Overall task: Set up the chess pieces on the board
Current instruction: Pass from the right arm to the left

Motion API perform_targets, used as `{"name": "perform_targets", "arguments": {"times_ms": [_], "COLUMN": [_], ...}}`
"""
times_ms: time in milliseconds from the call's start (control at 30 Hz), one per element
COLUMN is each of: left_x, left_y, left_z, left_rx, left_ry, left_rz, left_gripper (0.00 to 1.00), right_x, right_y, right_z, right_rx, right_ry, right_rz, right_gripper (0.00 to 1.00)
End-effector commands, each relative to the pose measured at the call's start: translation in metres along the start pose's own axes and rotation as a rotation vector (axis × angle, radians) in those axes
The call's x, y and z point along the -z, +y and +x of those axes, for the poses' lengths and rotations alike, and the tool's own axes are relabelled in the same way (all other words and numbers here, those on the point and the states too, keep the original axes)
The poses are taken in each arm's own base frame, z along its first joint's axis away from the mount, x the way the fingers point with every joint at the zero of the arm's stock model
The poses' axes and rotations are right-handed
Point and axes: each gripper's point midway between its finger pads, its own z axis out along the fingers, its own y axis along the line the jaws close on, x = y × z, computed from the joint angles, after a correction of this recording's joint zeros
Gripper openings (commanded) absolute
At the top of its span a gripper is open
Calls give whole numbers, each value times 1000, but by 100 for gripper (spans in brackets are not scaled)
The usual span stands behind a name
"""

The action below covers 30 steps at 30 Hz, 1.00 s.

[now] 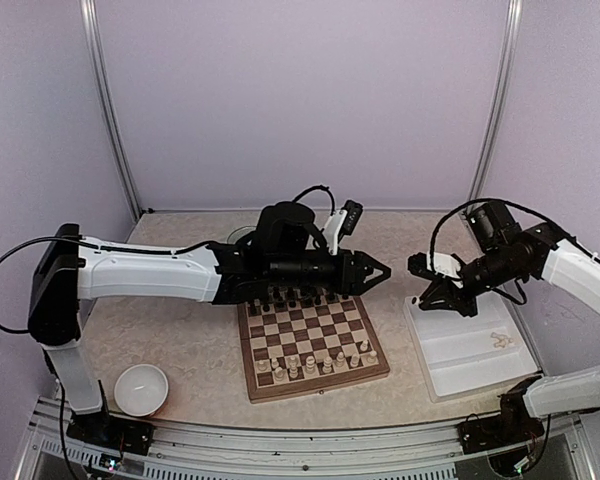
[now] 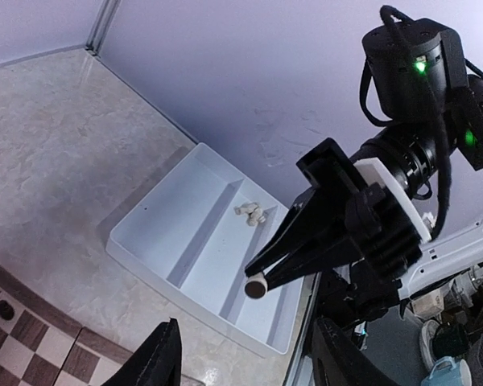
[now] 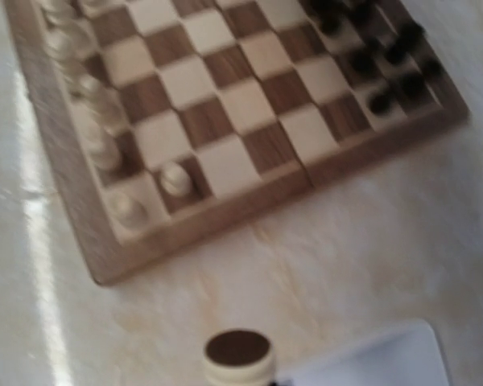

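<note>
Right gripper is clamping one cream chess piece between its fingertips, the piece's dark round base facing the left wrist camera. The piece is hanging in the air at the edge of the white tray, on the side toward the board, and is touching neither. In the blurred right wrist view it is showing at the bottom of the frame, with bare table behind it and a tray corner just beside it. Left gripper is reaching across above the board's far right corner, its fingers standing apart with nothing between them. A small cluster of loose cream pieces is lying in one long compartment of the tray. On the board, other cream chessmen are standing upright in the two rows nearest the arm bases. Dark chessmen are lining the far edge, partly hidden under the left arm. A white bowl is sitting on the table near the left arm's base, well apart from the board.
</note>
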Motion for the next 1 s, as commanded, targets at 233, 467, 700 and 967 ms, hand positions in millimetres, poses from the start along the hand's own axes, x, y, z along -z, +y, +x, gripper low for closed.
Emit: {"name": "perform_targets", "arguments": {"times_ms": [233, 467, 700, 967], "left_x": [-56, -58, -58, -56], "left_y": [-12, -8, -14, -12], "left_z": [22, 35, 43, 52], "left_rx": [134, 159, 165, 182], "left_ry": [95, 126, 148, 172], "left_rz": [129, 118, 139, 142], "left_gripper": [48, 43, 38, 31], "right_x": [3, -1, -10, -8], "right_y": [11, 14, 15, 7], "right_z": [-39, -54, -57, -61], "right_rx": [46, 67, 68, 57], "right_ry": [-109, -148, -130, -117], "right_rz": [-66, -88, -98, -63], "right_gripper": [6, 6, 6, 6]}}
